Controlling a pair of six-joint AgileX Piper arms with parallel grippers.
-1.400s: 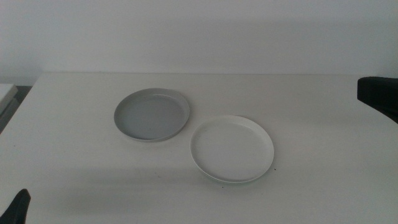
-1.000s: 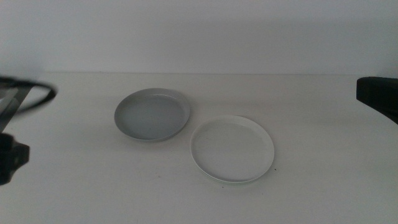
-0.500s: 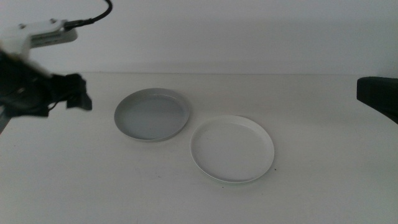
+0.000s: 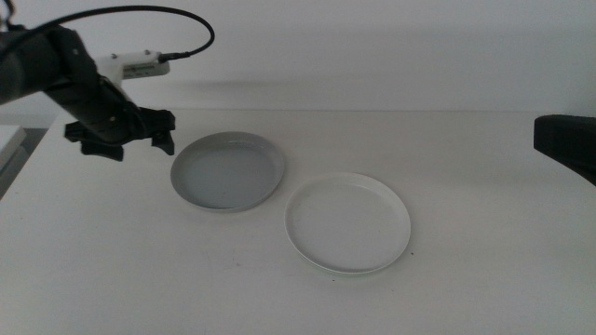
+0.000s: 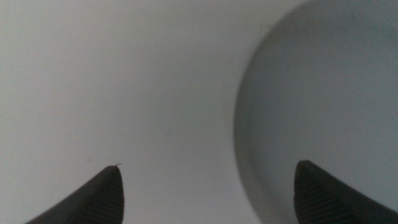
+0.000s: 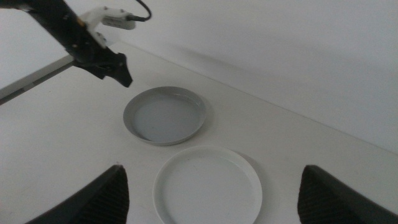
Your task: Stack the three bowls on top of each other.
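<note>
A grey bowl (image 4: 228, 170) lies on the white table (image 4: 466, 279), left of centre. A white bowl (image 4: 347, 221) lies just to its right and nearer, their rims almost touching. A faint greenish edge shows under the white bowl's near rim; I cannot tell whether that is the third bowl. My left gripper (image 4: 130, 145) hovers open just left of the grey bowl. In its wrist view the grey bowl's (image 5: 323, 93) rim lies between the wide-spread jaws (image 5: 210, 165). My right gripper (image 6: 212, 168) is open, held high and back from both bowls (image 6: 165, 115) (image 6: 208, 186).
The right arm's dark body (image 4: 566, 141) juts in at the right edge of the middle view. A cable (image 4: 158, 14) loops above the left arm. A pale wall backs the table, and the table's left edge (image 4: 23, 154) is near the left arm.
The left arm moved from the bottom left corner and swung forward and right to the grey bowl's left side. Both bowls and the right arm stayed still.
</note>
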